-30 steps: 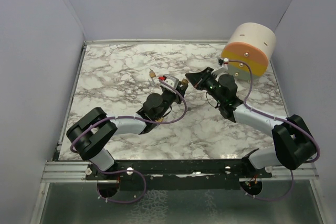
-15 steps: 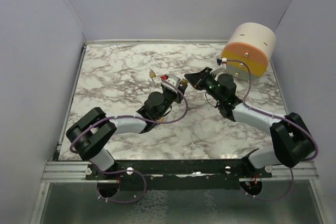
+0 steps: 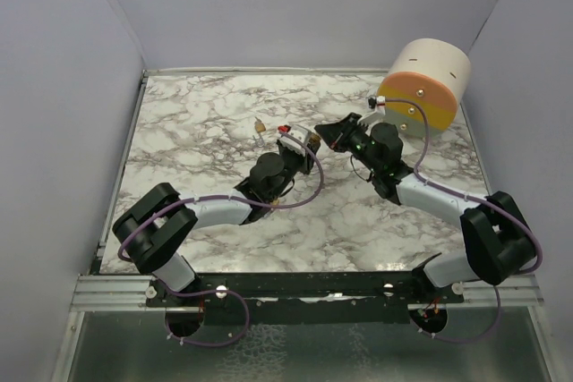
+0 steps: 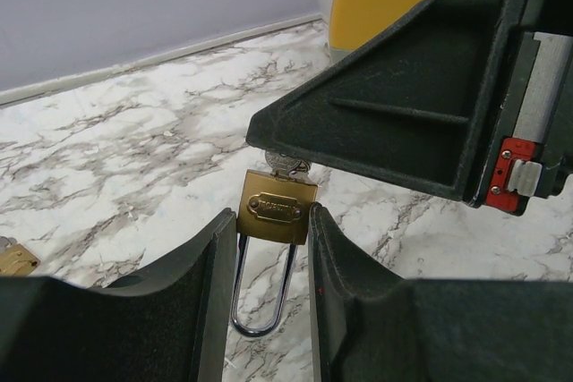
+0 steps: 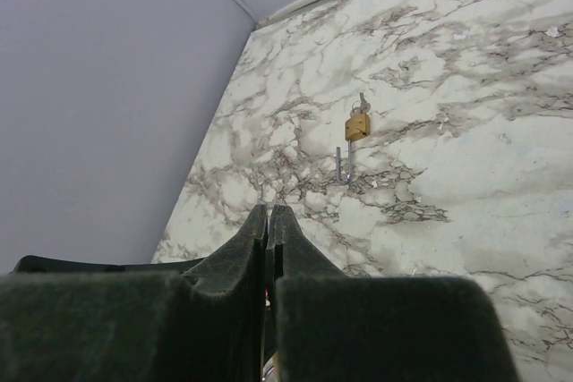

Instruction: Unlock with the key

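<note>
Holding the padlock [image 4: 275, 207] in left fingers [image 4: 179, 310] — right fingers [image 4: 394, 114] pinch key [image 4: 286, 163]

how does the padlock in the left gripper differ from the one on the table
The held padlock is clamped in the left gripper; the loose padlock lies untouched on the table. The shut right gripper sits at the held padlock's key end, far from the loose padlock. Both are brass.

The key [image 4: 286, 161] atop the padlock [image 4: 276, 207] is mostly hidden behind the right fingers [image 4: 403, 114].
</note>
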{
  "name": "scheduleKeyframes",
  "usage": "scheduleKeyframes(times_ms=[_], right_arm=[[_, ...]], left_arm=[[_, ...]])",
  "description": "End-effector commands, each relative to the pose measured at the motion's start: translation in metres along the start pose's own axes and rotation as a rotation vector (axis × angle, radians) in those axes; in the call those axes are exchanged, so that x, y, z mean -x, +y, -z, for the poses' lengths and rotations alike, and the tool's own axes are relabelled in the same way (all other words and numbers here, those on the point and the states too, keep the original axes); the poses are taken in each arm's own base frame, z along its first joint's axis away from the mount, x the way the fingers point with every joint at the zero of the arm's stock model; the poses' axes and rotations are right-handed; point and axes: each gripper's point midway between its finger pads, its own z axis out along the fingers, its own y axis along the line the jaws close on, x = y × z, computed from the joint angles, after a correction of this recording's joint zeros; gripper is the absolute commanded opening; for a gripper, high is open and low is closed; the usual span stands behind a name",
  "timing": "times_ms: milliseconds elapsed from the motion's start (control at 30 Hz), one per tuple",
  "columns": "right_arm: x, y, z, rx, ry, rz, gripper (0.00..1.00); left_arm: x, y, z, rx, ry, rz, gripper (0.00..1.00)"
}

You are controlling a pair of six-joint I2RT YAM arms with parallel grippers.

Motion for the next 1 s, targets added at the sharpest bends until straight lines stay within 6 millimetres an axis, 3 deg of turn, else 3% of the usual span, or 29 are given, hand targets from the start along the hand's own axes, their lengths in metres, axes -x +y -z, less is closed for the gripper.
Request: scheduleKeyframes(times_ms=[0,400,967], right_arm=[[-0.047,0.0,0.005,0.009,0.22,0.003,0.01],[-0.058,-0.018,0.0,-0.121,0.297,-0.041,0.01],[-0.072,-0.026,-0.016,-0.183,0.379,-0.105,0.01]], left_arm=[[0.074,-0.002,-0.012,0.035,-0.17,0.067,0.0],[0.04,0.019,-0.022,0.185,0.005,0.063,0.0],[-0.008,0.039,-0.026,0.378,0.191,0.014,0.0]])
